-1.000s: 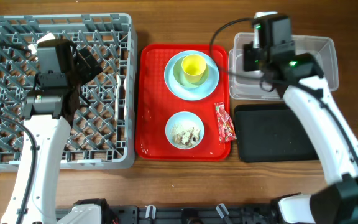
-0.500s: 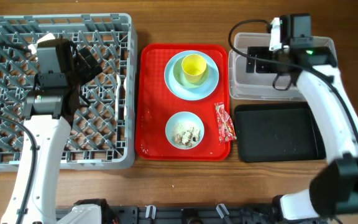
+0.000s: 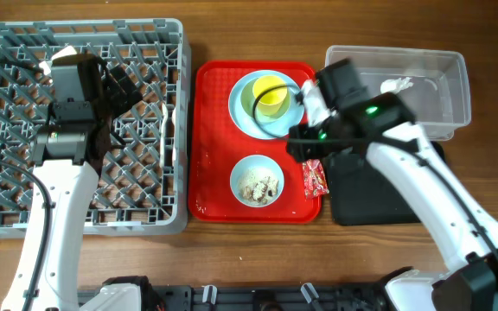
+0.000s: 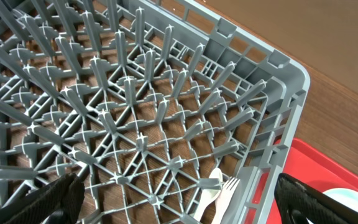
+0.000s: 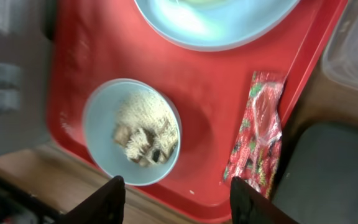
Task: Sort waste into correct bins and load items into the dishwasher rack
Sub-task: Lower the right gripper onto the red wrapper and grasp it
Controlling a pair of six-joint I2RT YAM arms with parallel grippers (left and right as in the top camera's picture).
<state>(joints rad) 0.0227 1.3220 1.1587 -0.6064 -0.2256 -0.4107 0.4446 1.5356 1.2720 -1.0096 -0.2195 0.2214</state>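
The grey dishwasher rack (image 3: 76, 226) fills the left. My left gripper (image 3: 121, 84) hangs open and empty over it (image 4: 179, 208). The white spoon (image 4: 207, 194) and fork (image 4: 226, 193) lie in the rack by its right wall. My right gripper (image 3: 304, 149) is open and empty over the red serving tray, between the small blue bowl (image 5: 132, 132) of beige food scraps (image 3: 258, 184) and the red snack wrapper (image 5: 258, 134) at the tray's right edge (image 3: 313, 178). The yellow cup (image 3: 270, 93) stands on the pale blue plate (image 3: 242, 108). A white tissue (image 3: 396, 85) lies in the clear tub (image 3: 456, 108).
The flat red serving tray (image 3: 210, 173) sits between the rack and the bins. The black tray (image 3: 387, 194) lies below the clear tub, right next to the wrapper. Bare wooden table shows along the front edge.
My right arm has swung from above the clear tub down and left to over the red tray. The white tissue now shows lying in the tub. The left arm has not moved.
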